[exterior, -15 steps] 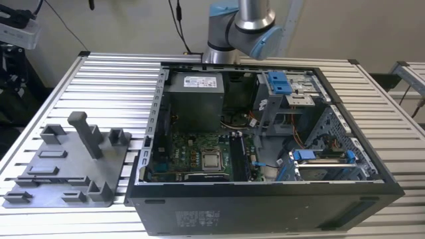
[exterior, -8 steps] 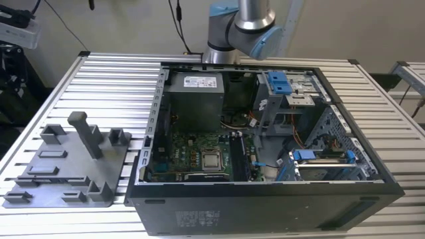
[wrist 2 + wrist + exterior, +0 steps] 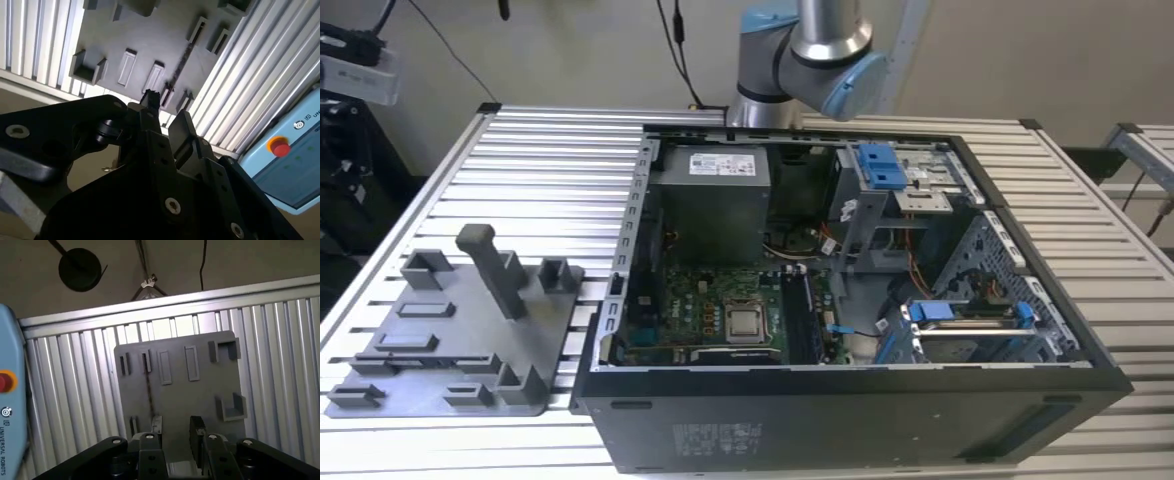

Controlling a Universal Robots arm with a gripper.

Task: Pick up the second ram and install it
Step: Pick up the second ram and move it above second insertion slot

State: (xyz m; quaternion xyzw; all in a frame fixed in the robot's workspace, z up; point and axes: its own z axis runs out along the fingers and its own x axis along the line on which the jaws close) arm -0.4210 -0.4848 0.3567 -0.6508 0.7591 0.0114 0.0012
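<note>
Spread pincer (image 3: 175,427) hangs above the second ram (image 3: 148,390).

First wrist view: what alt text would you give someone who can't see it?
The open gripper hangs over a grey holder tray on a slatted metal table. The second ram stands edge-on in the tray as a thin dark strip.

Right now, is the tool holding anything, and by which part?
Nothing. The tool is open above the tray, and the ram sits there untouched.
</note>
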